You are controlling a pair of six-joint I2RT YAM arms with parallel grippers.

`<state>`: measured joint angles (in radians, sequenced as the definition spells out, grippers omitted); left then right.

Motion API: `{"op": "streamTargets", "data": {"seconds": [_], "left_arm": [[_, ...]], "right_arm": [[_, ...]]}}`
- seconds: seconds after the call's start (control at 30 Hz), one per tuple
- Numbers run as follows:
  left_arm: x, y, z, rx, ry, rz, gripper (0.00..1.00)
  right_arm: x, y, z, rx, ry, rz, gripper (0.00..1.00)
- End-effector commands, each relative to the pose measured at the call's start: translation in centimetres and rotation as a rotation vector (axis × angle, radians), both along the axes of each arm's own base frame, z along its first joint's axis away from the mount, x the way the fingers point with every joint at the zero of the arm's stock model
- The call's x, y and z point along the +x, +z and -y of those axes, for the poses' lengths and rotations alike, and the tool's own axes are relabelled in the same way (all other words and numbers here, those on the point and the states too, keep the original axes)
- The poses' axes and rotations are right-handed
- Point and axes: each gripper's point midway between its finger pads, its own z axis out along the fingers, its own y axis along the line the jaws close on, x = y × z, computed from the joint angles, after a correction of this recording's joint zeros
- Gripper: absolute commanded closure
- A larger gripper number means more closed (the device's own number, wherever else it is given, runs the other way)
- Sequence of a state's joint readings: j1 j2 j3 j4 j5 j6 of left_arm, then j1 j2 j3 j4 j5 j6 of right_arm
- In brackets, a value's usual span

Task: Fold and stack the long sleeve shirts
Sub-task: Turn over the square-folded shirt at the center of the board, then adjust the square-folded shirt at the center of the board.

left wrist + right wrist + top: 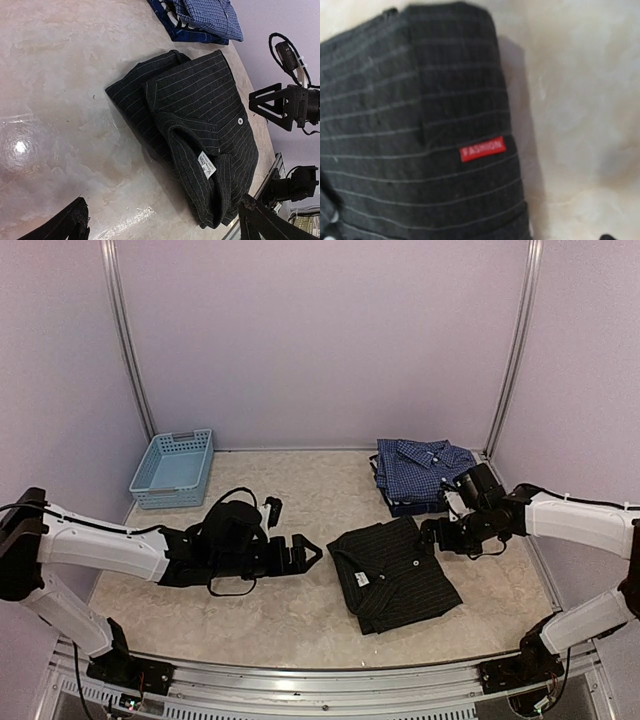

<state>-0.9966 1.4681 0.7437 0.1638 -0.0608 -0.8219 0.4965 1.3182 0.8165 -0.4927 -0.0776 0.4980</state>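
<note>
Closest to the right wrist camera we record the black pinstriped shirt (pixel 420 100), its red tag (pixel 482 148) reading FASHION near a folded edge. We find this shirt folded and lying flat on the counter (pixel 300 625), centre-right, between the two arms. Left gripper (pixel 312 553) hovers just left of it, fingers spread wide, holding nothing. Right gripper (pixel 432 535) sits at the shirt's far right corner; its fingers look parted and we see no cloth in them. We note the blue checked shirt (pixel 425 468) folded at the far right of the counter, just beyond the black one, not stacked with it. Light blue basket (pixel 175 468) stands far left.
</note>
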Motion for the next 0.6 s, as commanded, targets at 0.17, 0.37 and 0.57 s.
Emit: {"op": "streamTargets", "data": {"seconds": [0.17,0.37,0.57], "left_arm": [[-0.2,0.4,3.3,-0.071,-0.064,-0.018,0.01],[0.5,0.4,2.0,-0.023,-0.015,0.004,0.01],[1.6,0.8,-0.2,0.029,0.042,0.023,0.01]], "right_arm": [[-2.5,-2.5,-2.8,0.23,0.091,-0.073,0.01],[-5.5,-4.5,-2.8,0.263,0.08,-0.141,0.01],[-8.3,-3.8,-5.6,0.292,0.122,-0.153,0.01]]}}
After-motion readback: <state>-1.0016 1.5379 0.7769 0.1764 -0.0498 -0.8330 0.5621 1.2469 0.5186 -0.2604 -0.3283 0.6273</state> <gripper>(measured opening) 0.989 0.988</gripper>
